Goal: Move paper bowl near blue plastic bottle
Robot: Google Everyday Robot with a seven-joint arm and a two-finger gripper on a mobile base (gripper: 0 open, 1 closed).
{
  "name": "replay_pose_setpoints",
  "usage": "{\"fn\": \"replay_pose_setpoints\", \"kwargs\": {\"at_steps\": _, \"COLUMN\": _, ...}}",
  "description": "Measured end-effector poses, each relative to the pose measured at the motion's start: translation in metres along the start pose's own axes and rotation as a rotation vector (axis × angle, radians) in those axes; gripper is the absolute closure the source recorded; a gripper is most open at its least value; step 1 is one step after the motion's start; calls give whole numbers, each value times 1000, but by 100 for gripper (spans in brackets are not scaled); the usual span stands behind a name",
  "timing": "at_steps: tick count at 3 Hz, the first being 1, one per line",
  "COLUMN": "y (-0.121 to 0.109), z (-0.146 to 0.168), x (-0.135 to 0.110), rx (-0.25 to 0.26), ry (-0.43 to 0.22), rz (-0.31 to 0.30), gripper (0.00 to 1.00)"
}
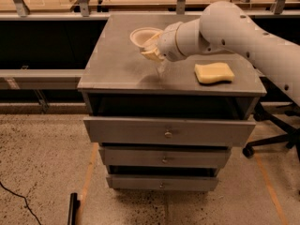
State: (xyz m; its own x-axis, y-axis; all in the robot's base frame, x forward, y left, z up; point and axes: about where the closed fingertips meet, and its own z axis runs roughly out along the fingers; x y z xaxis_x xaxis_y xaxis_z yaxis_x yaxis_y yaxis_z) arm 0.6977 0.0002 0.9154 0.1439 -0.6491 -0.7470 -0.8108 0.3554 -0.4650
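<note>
Jaws pinch rim of round paper bowl [142, 35].

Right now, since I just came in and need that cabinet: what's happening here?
The robot arm's hand holds the paper bowl by its near rim over the grey cabinet top. The blue plastic bottle appears to stand just below the hand, toward the front edge. A yellow sponge lies apart, on the picture's right.

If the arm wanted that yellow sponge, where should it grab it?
Probably across its narrower width, coming straight down: the sponge lies flat on the cabinet top, long sides exposed. The gripper is at the near rim of the paper bowl.
</note>
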Motion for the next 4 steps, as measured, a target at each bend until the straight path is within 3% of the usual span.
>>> {"fn": "replay_pose_setpoints", "kwargs": {"at_steps": 1, "y": -11, "z": -3, "x": 20, "rx": 10, "ry": 52, "rz": -22, "gripper": 100}}
{"fn": "replay_pose_setpoints", "kwargs": {"at_steps": 2, "y": -33, "z": -18, "x": 61, "rx": 47, "ry": 146, "rz": -34, "gripper": 100}}
{"fn": "replay_pose_setpoints", "kwargs": {"at_steps": 3, "y": -48, "z": -26, "x": 95, "rx": 47, "ry": 204, "rz": -9, "gripper": 84}}
{"fn": "replay_pose_setpoints", "kwargs": {"at_steps": 4, "y": -60, "z": -19, "x": 117, "rx": 36, "ry": 219, "rz": -5, "gripper": 60}}
